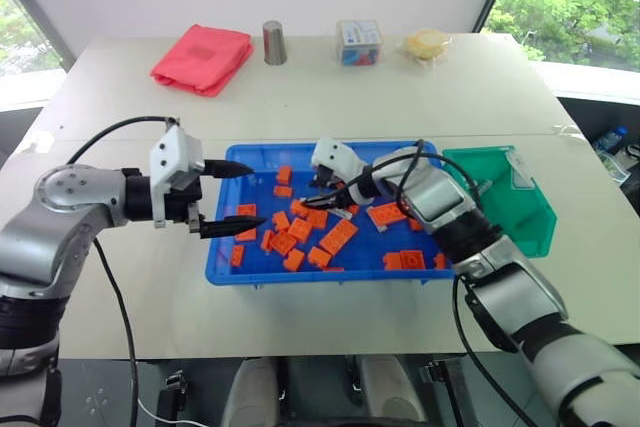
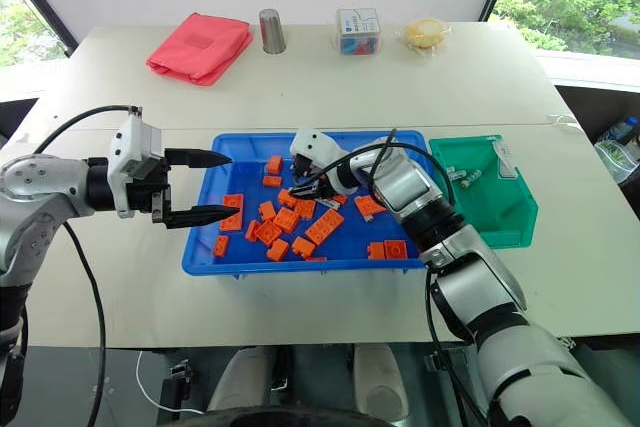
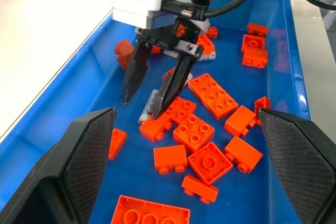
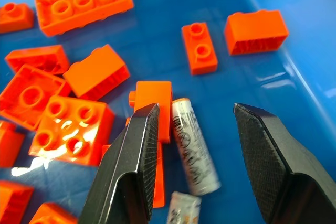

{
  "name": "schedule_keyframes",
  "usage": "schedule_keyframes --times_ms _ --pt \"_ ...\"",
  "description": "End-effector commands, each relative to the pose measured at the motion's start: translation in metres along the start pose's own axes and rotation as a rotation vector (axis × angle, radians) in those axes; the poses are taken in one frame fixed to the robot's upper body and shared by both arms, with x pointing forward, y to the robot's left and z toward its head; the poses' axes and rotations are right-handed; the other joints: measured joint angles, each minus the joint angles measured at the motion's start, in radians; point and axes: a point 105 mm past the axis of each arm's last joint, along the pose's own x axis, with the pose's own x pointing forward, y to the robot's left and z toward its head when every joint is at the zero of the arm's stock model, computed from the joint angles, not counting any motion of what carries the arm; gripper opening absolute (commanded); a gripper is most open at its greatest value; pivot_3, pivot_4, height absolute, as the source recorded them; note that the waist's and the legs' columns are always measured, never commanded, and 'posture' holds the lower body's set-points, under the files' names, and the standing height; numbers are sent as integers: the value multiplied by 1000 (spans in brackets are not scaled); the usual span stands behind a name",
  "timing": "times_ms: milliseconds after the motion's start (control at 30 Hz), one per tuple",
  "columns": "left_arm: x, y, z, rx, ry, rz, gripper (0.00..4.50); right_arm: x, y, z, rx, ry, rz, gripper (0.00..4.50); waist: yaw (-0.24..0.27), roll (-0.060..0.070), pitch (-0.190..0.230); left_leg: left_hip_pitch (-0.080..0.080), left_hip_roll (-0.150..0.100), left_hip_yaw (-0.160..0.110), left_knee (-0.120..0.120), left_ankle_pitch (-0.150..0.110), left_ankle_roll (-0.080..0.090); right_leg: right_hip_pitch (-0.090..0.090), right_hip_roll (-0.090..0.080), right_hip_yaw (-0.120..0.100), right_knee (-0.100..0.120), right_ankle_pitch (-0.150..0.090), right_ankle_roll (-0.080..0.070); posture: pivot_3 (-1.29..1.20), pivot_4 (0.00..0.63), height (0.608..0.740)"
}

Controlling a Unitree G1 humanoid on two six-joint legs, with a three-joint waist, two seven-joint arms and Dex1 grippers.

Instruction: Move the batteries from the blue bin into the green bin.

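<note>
Right wrist view: right gripper [image 4: 195, 145] spread over a battery [image 4: 193, 153] lying among orange bricks [image 4: 71, 124] in the blue bin [image 1: 222, 272], nothing grasped yet. Pick step. Next: lower, straddle, clench without catching the touching brick, then carry to green bin [image 1: 535, 217]. Left gripper [image 1: 232, 197] parted, empty, beside the bin's edge.

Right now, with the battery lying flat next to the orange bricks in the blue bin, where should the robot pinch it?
Probably across the middle of the battery, coming down from above. It lies flat on the floor of the blue bin, so its round sides are what can be pinched. The right gripper has its jaws open astride it. An orange brick crowds one side, so that finger needs care.
</note>
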Motion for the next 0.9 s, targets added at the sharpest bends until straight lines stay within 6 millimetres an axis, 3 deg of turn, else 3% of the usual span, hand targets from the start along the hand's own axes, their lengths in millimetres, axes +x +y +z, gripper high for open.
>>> schedule_keyframes --times_ms 33,133,333,600,900 --pt "-5 3 9 43 -14 20 4500 -5 0 4 -8 -10 -10 2288 0 0 0 0 0 0 0 0 0 0 0 0 0 0 0 0 150 736" --pt "-5 3 9 46 -14 20 4500 -6 -1 6 1 -16 -15 2288 -1 0 0 0 0 0 0 0 0 0 0 0 0 0 0 0 150 736" --pt "-5 4 10 52 -12 18 4500 -16 -9 30 72 -72 -33 2288 -1 0 0 0 0 0 0 0 0 0 0 0 0 0 0 0 150 736" --pt "-4 5 11 58 -14 20 4500 -10 -15 2 -3 14 -49 2288 0 0 0 0 0 1 0 0 0 0 0 0 0 0 0 0 150 736" --pt "-6 6 12 56 -11 27 4500 -9 -13 -14 -71 43 -46 2288 -1 0 0 0 0 1 0 0 0 0 0 0 0 0 0 0 150 736"
